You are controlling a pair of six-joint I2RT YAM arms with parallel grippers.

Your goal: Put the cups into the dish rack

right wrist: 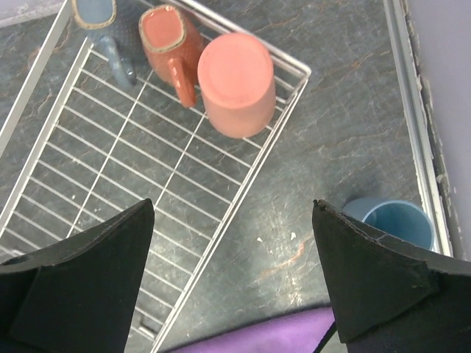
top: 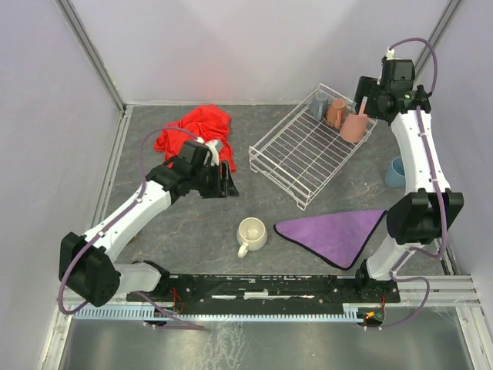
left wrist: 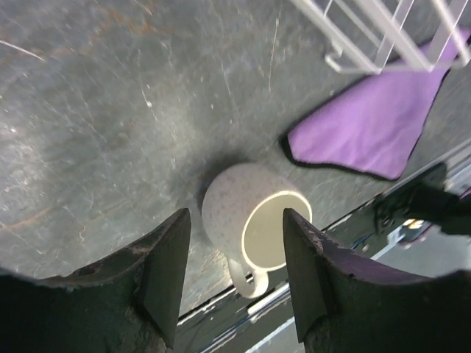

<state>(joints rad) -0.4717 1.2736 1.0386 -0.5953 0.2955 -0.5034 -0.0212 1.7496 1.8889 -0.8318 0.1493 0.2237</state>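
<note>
The white wire dish rack (top: 296,158) stands at the back right. In its far corner are a salmon-pink tumbler (top: 353,128), upside down (right wrist: 235,82), a small orange mug (top: 336,112) (right wrist: 169,40) and a grey-blue mug (top: 320,104) (right wrist: 94,13). A cream handled mug (top: 252,233) stands upright on the table. My left gripper (top: 223,182) is open above and behind it, and the mug (left wrist: 254,224) shows between the open jaws (left wrist: 235,220). My right gripper (top: 363,104) is open and empty (right wrist: 232,213) above the rack's right rim (right wrist: 243,184). A light-blue cup (top: 395,173) (right wrist: 390,220) stands right of the rack.
A red cloth (top: 196,131) lies at the back left. A purple cloth (top: 335,231) (left wrist: 368,132) lies in front of the rack. Metal rails run along the table's left and right edges.
</note>
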